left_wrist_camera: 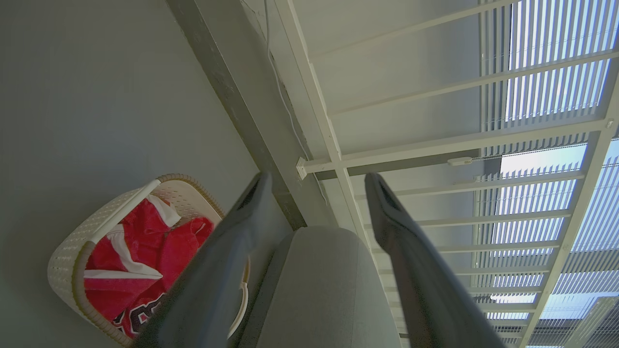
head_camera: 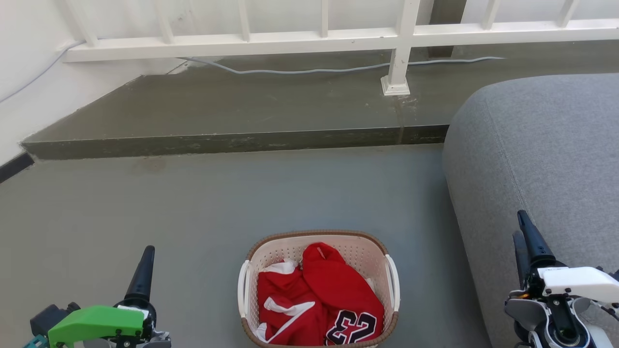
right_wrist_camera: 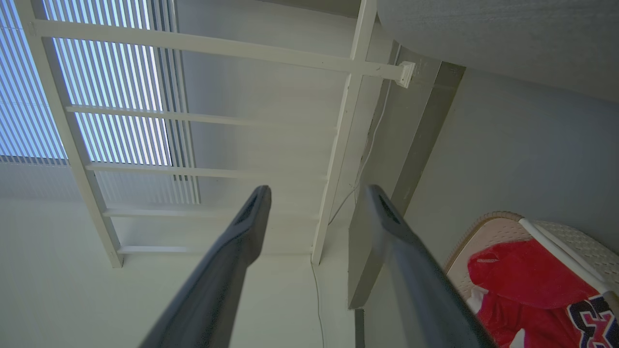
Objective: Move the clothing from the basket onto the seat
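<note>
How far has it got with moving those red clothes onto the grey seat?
Nothing looks done yet: both pieces of the clothing lie in the basket, and the visible part of the seat carries no garment. Nothing is in hand either: the left gripper and right gripper are open and empty, apart from the basket. Left to do: lift each garment out and lay it on the seat.

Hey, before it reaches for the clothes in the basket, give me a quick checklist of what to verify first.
1. Left tool open and empty: ok.
2. Right tool open and empty: ok.
3. Clothing inside the basket, uncovered from above: ok.
4. Basket upright on the floor: ok.
5. Seat close beside the basket, on the right: ok.
6. Pieces free of each other, not tangled: cannot tell.
</note>
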{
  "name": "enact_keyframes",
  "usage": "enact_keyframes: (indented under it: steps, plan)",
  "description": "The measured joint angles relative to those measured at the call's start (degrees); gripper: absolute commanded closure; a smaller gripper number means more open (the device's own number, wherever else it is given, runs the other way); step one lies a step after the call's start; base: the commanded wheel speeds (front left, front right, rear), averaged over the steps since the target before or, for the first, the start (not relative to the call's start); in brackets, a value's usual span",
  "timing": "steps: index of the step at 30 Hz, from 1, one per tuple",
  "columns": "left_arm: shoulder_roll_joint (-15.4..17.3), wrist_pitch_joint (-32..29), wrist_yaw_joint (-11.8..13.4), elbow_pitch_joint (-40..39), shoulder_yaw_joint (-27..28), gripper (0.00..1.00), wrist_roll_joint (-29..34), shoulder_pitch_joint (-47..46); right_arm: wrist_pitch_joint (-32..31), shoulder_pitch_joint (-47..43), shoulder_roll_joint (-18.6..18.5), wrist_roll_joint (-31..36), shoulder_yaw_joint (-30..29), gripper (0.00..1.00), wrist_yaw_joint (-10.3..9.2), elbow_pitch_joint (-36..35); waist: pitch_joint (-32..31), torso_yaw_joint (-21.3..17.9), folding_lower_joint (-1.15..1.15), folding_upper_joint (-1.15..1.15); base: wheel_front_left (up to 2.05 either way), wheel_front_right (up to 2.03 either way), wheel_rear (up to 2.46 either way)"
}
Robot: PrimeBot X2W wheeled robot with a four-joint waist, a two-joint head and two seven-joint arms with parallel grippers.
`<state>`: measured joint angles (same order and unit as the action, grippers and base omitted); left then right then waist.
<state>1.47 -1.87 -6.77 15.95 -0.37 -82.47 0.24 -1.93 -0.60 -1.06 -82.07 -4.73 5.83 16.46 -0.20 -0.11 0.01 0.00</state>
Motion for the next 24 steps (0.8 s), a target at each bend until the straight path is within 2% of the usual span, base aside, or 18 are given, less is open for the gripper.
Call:
enact_keyframes:
  steps: [14, 24]
  plan:
    - [1.5, 2.9, 1.8, -3.6, -3.7, 0.0, 15.0, -0.1, 2.9, 0.0, -1.1, 15.0, 4.7, 0.0, -2.41, -3.2, -0.2, 0.0, 0.0, 0.0, 0.0, 0.0, 0.0]
    - [2.6, 4.5, 4.4, -5.5, -6.9, 0.0, 26.8, -0.1, 4.5, -0.1, -1.3, 24.4, 7.8, 0.0, -3.92, -4.3, -0.3, -0.1, 0.0, 0.0, 0.0, 0.0, 0.0]
